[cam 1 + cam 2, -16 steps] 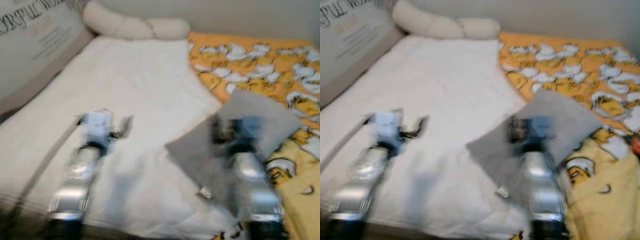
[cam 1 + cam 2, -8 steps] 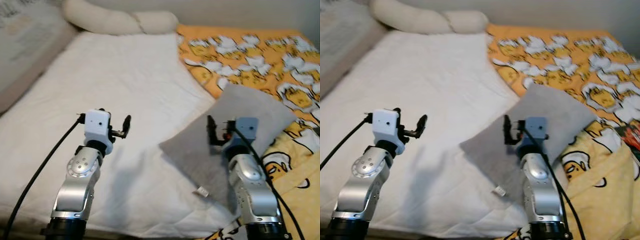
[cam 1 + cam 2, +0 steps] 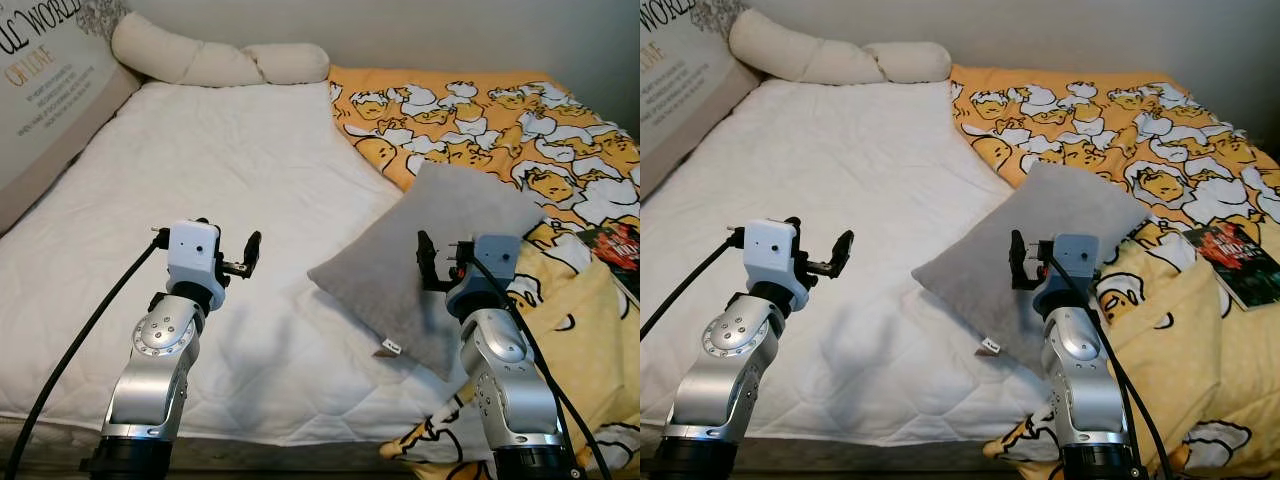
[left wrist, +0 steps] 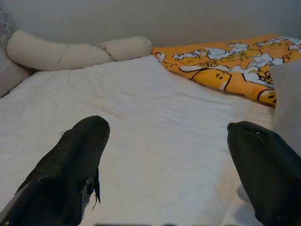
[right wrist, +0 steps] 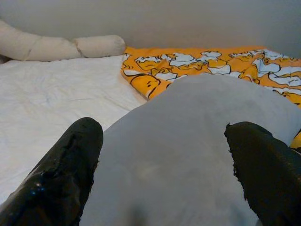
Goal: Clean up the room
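The grey pillow (image 3: 425,262) is seen lying askew across white mattress (image 3: 230,190) and yellow duvet (image 3: 480,120). Soft and light, it is best pinched at a corner. Both the right gripper (image 5: 164,155) and the left gripper (image 4: 169,155) are held spread and empty.

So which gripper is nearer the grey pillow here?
Right. The right gripper hovers open directly over the grey pillow, which lies between its fingers in the wrist view. The left gripper, also open, hangs over the white mattress, off the pillow's left side.
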`<state>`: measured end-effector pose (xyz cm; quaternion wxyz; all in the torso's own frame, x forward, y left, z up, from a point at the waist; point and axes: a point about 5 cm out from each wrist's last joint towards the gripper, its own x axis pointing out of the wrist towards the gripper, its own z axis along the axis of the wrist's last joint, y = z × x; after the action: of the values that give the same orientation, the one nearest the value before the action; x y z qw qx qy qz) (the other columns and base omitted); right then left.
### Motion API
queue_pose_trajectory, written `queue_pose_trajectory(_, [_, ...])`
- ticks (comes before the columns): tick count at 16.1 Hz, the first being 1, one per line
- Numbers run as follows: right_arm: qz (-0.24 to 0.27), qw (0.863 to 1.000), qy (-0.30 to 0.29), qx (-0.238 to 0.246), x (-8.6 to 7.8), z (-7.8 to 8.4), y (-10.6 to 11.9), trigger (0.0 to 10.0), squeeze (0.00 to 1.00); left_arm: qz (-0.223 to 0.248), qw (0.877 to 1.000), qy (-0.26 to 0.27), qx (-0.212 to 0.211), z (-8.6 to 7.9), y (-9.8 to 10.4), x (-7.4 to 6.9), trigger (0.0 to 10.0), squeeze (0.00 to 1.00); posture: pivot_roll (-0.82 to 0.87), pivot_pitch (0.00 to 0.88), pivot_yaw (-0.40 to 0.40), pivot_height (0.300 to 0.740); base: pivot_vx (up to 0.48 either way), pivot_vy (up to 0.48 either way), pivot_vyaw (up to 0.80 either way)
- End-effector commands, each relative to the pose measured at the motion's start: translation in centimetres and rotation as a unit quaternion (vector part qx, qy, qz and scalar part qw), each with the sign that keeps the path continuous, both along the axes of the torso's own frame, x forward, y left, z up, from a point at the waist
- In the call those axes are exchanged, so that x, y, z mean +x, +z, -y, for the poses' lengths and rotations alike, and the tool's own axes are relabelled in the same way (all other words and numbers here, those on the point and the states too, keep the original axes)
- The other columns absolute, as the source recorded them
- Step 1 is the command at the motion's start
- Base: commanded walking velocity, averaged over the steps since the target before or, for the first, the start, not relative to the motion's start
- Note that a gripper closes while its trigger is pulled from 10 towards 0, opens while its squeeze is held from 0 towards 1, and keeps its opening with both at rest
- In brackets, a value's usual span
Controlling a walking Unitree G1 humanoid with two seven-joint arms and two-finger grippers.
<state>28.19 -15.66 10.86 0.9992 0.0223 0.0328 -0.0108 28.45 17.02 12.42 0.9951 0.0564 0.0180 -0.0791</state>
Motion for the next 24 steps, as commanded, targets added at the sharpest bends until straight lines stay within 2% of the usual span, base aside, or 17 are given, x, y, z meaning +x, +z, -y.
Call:
queue_pose_trajectory(1, [0.0, 1.0, -0.003, -0.001, 0.11, 0.1, 0.09, 10.0, 0.0, 0.0, 1.0, -0.003, 0.003, 0.1, 0.08, 0.09, 10.0, 0.15, -0.03, 0.0, 0.011, 0.74, 0.0, 0.0, 0.0])
queue_pose_trajectory(19, [-0.006, 1.0, 0.001, -0.003, 0.2, 0.03, 0.02, 10.0, 0.0, 0.008, 1.0, 0.012, 0.005, -0.24, 0.44, 0.33, 10.0, 0.18, -0.02, 0.0, 0.01, 0.74, 0.0, 0.0, 0.0])
queue_pose_trajectory(22, [-0.005, 1.0, -0.001, 0.001, 0.2, 0.07, -0.01, 10.0, 0.0, 0.009, 1.0, 0.012, 0.004, -0.23, 0.49, 0.34, 10.0, 0.19, -0.02, 0.0, 0.01, 0.74, 0.251, 0.0, -0.76])
queue_pose_trajectory(24, [0.0, 1.0, 0.003, 0.0, 0.23, 0.04, 0.18, 10.0, 0.0, 0.01, 1.0, 0.013, 0.003, -0.2, 0.54, 0.35, 10.0, 0.18, -0.02, 0.0, 0.01, 0.74, 0.259, 0.0, 0.0])
